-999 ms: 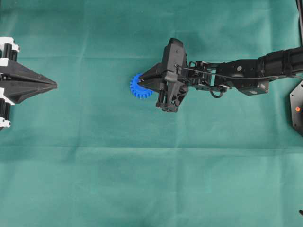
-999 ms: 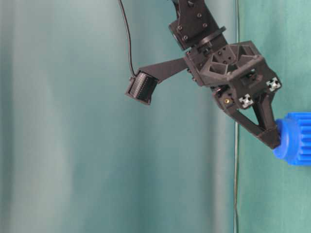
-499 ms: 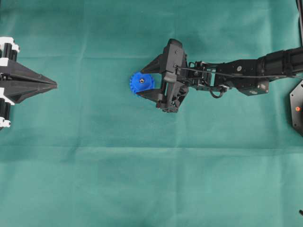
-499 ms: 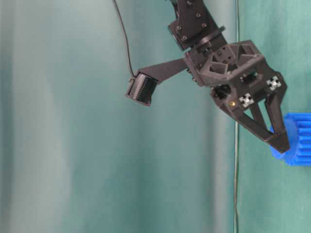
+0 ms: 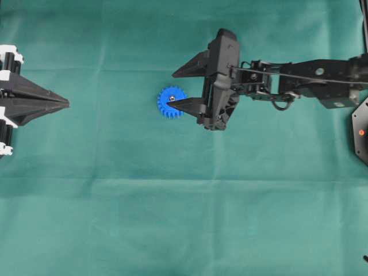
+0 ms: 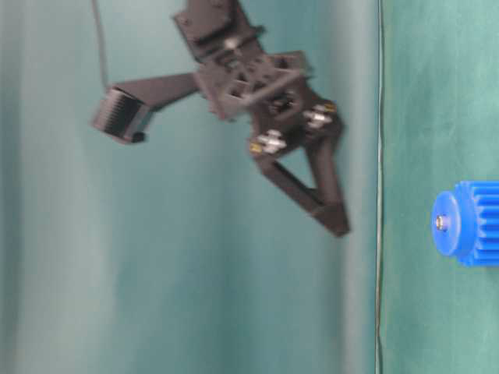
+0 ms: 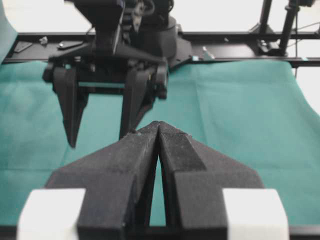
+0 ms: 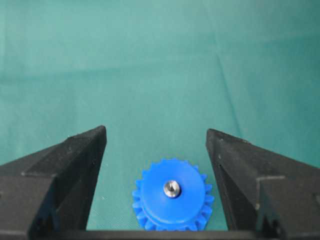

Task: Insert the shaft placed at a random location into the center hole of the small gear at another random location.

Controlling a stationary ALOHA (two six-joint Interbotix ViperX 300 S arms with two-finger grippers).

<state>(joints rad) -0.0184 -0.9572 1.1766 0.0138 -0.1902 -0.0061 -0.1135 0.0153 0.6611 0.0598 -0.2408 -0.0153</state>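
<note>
The small gear [image 5: 171,103] lies flat on the green cloth, bright blue and toothed, hub up. The shaft [image 8: 172,188] stands in its center hole, filling it, with only the shiny silver end showing above the hub [image 6: 442,223]. My right gripper [image 5: 172,89] hangs open above and just right of the gear, touching nothing. In the right wrist view the gear [image 8: 172,200] sits low between the wide-apart fingers of the right gripper [image 8: 156,132]. My left gripper [image 5: 66,104] rests at the far left, shut and empty, its tips pressed together [image 7: 159,124].
Green cloth [image 5: 184,201] covers the whole table. A black unit with an orange dot [image 5: 361,132] sits at the right edge. A black frame rail [image 7: 225,47] runs along the table's far side behind the right arm.
The right gripper opened off the shaft and gear, then rose and drew back to the right. The gear stayed on the cloth with the shaft in it. The left arm is unmoved.
</note>
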